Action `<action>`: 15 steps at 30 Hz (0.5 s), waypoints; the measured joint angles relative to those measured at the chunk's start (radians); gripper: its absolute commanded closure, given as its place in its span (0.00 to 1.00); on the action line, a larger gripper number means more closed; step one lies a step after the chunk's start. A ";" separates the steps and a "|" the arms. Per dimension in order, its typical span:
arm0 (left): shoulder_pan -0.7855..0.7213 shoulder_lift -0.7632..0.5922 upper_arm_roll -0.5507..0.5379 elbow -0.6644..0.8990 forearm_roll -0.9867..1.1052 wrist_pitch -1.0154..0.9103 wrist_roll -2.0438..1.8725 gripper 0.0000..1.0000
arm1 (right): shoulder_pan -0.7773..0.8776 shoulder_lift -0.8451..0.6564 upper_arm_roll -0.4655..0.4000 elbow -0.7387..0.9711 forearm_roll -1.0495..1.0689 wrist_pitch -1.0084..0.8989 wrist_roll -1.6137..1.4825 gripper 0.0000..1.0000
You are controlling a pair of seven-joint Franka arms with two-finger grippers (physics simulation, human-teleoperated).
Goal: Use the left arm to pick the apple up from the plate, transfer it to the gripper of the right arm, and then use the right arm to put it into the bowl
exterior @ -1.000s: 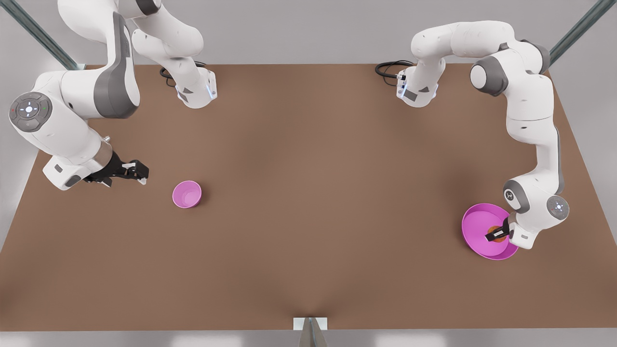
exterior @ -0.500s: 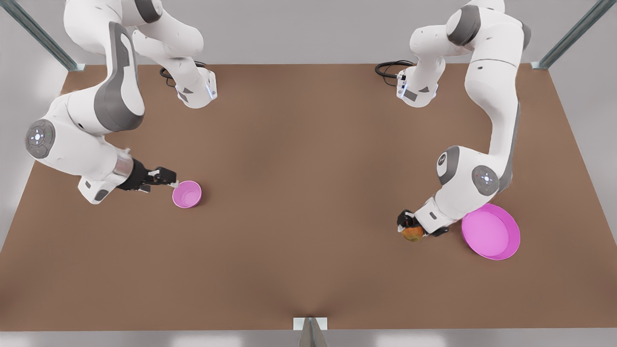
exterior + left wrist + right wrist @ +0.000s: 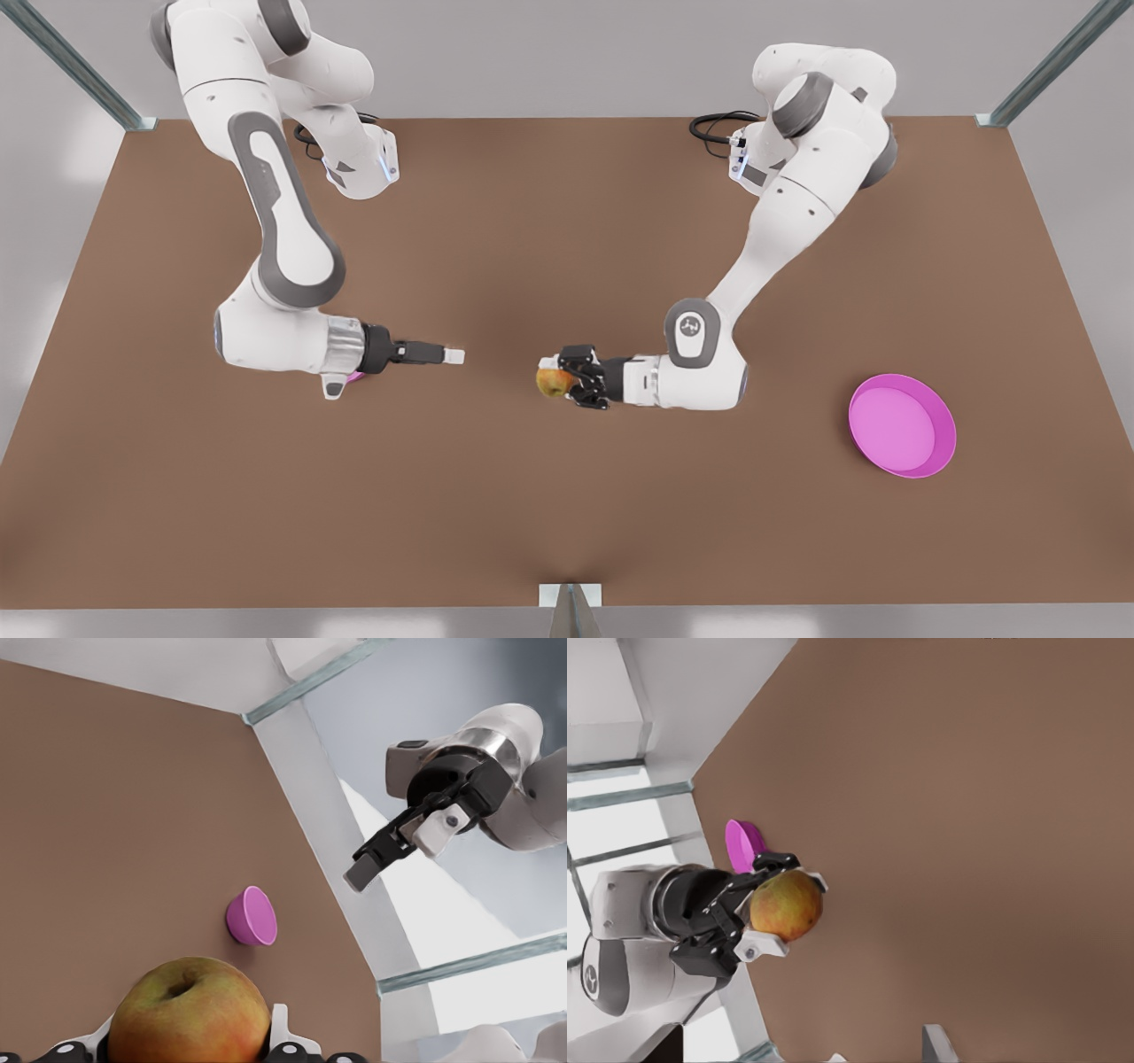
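The handover is in hand. The left gripper (image 3: 556, 381), mid-table, pinches the apple (image 3: 553, 382) aloft, well clear of the plate (image 3: 902, 425). The right gripper (image 3: 452, 355) faces it nearby, above the bowl (image 3: 252, 916); its jaws are spread. Next, it must close on the apple before the left lets go.

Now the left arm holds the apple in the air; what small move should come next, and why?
Probably bring the right tool closer to the apple. The left tool grips the apple over mid-table, facing the right tool, but a clear gap separates them. The right tool looks open, so it likely only needs to approach.
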 measured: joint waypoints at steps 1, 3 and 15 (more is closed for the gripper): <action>-0.013 0.007 0.000 0.007 -0.041 0.004 0.070 0.37 | -0.001 -0.001 0.001 -0.021 0.039 0.024 -0.016 0.00; -0.029 0.016 0.001 0.024 -0.097 0.012 0.200 0.37 | -0.005 -0.001 0.001 -0.077 0.132 0.064 -0.061 0.00; -0.106 0.102 0.000 0.120 -0.176 0.087 0.795 0.35 | -0.017 0.073 0.001 -0.165 0.615 0.080 -0.506 0.00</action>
